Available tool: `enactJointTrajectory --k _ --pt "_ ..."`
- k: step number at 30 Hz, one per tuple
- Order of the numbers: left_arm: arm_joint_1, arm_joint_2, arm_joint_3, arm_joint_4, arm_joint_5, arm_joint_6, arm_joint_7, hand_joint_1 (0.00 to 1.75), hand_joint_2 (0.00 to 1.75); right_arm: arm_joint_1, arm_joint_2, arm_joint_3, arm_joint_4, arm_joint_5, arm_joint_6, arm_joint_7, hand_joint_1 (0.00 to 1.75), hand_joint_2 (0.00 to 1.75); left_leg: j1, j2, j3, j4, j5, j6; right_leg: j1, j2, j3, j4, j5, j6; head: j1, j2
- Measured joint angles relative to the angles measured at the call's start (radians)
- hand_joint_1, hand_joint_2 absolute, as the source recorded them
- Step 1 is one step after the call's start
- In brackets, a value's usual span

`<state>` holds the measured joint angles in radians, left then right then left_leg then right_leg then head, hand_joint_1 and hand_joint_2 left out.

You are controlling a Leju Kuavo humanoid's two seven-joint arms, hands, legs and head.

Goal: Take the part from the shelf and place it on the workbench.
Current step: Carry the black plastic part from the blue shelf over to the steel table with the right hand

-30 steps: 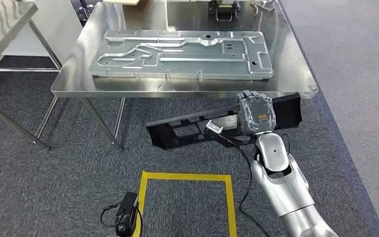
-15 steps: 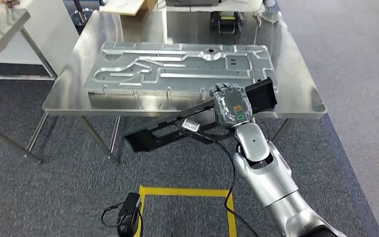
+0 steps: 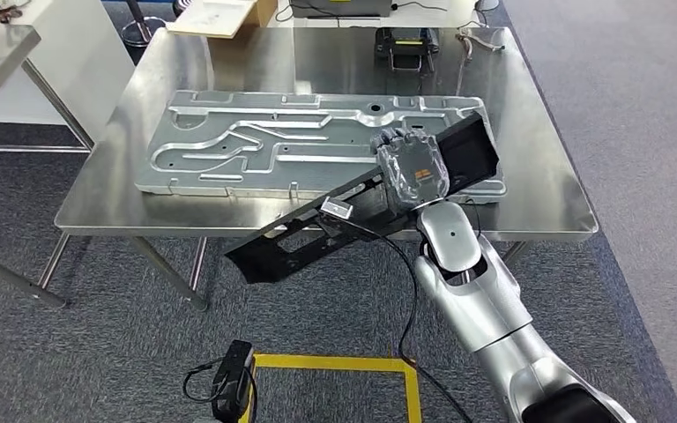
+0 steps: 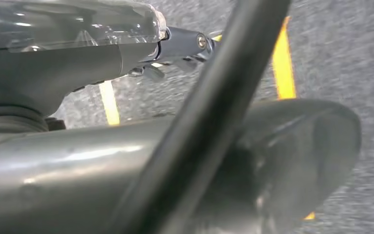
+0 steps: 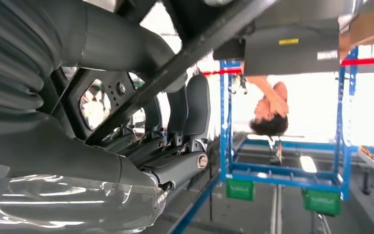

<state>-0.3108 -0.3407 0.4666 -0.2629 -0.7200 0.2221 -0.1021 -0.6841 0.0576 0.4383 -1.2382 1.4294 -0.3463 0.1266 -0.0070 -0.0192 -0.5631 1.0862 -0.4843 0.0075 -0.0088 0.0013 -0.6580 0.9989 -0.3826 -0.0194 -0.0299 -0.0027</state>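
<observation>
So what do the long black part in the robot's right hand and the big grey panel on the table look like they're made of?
The long black part looks like moulded plastic, matte, with cut-out openings and no glints; painted metal can't be ruled out. The big grey panel looks like stamped sheet metal, dull silver, with pressed ribs and channels catching soft highlights. It lies on a table that seems brushed stainless steel, showing streaky reflections.

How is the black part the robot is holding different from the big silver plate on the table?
The black part is dark, narrow and tilted, held in the air by the right robot hand. The silver plate is shiny, much wider, and lies flat on the workbench. Both are long, with cut-outs or grooves.
</observation>
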Motion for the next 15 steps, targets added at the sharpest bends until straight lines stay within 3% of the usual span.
enactJointTrajectory --k 1,3,5,6,7,9,10,11,14,15 --pt "-0.001 0.000 -0.001 0.000 0.003 0.000 -0.001 0.00 0.00 -0.006 0.000 0.000 0.000 -0.004 -0.002 0.001 1.75 1.75 0.002 0.002 -0.032 0.054 -0.009 -0.004 -0.002 0.000 0.012 -0.003 -0.007 -0.004 0.000 0.000" --pt "0.001 0.001 -0.001 0.000 0.009 0.000 -0.002 0.00 0.00 -0.012 0.000 0.000 0.001 -0.012 -0.005 0.002 1.75 1.75 0.007 0.006 -0.109 0.166 -0.057 -0.011 -0.002 0.002 0.035 -0.006 -0.027 -0.008 0.000 0.000" --pt "0.006 0.002 -0.002 0.000 0.014 0.001 -0.002 0.00 0.00 -0.014 -0.002 0.000 0.001 -0.018 -0.007 0.002 1.75 1.75 0.010 0.008 -0.158 0.202 -0.096 -0.017 -0.002 0.004 0.063 -0.005 -0.050 -0.007 0.000 0.000" --pt "0.007 0.003 -0.002 0.000 0.016 0.001 -0.002 0.00 0.00 -0.017 -0.004 0.000 0.001 -0.021 -0.007 0.002 1.75 1.75 0.011 0.010 -0.163 0.176 -0.085 -0.017 -0.002 0.004 0.079 -0.005 -0.062 -0.005 0.000 0.000" --pt "0.008 0.004 -0.003 0.000 0.017 0.001 -0.003 0.00 0.00 -0.021 -0.005 0.000 0.001 -0.024 -0.008 0.002 1.75 1.75 0.012 0.011 -0.156 0.122 -0.045 -0.016 -0.002 0.005 0.096 -0.004 -0.075 -0.002 0.000 0.000" --pt "0.009 0.005 -0.004 0.000 0.020 0.002 -0.003 0.00 0.00 -0.032 -0.009 -0.002 0.003 -0.030 -0.013 0.002 1.75 1.75 0.010 0.013 -0.133 -0.008 0.072 -0.008 0.000 0.006 0.124 -0.002 -0.100 0.005 0.000 0.000" --pt "0.009 0.007 -0.004 0.000 0.022 0.003 -0.003 0.00 0.00 -0.036 -0.012 -0.003 0.005 -0.033 -0.017 0.002 1.75 1.75 0.008 0.013 -0.124 -0.052 0.114 -0.004 0.001 0.007 0.132 0.000 -0.112 0.011 0.000 0.000" --pt "0.010 0.008 -0.004 -0.001 0.024 0.004 -0.003 0.00 0.00 -0.040 -0.015 -0.005 0.007 -0.036 -0.021 0.003 1.75 1.75 0.006 0.013 -0.120 -0.073 0.132 0.002 0.003 0.008 0.137 0.002 -0.120 0.018 0.000 0.000" --pt "0.008 0.009 -0.007 -0.002 0.028 0.006 -0.004 0.00 0.00 -0.047 -0.022 -0.017 0.011 -0.041 -0.035 0.002 1.75 1.75 0.007 0.013 -0.101 -0.080 0.119 0.021 0.001 0.007 0.140 0.022 -0.130 0.034 0.000 0.000" --pt "0.006 0.009 -0.008 -0.002 0.029 0.006 -0.006 0.00 0.00 -0.050 -0.025 -0.024 0.012 -0.042 -0.041 0.002 1.75 1.75 0.008 0.012 -0.094 -0.082 0.115 0.028 0.000 0.006 0.125 0.052 -0.134 0.038 0.000 0.000"
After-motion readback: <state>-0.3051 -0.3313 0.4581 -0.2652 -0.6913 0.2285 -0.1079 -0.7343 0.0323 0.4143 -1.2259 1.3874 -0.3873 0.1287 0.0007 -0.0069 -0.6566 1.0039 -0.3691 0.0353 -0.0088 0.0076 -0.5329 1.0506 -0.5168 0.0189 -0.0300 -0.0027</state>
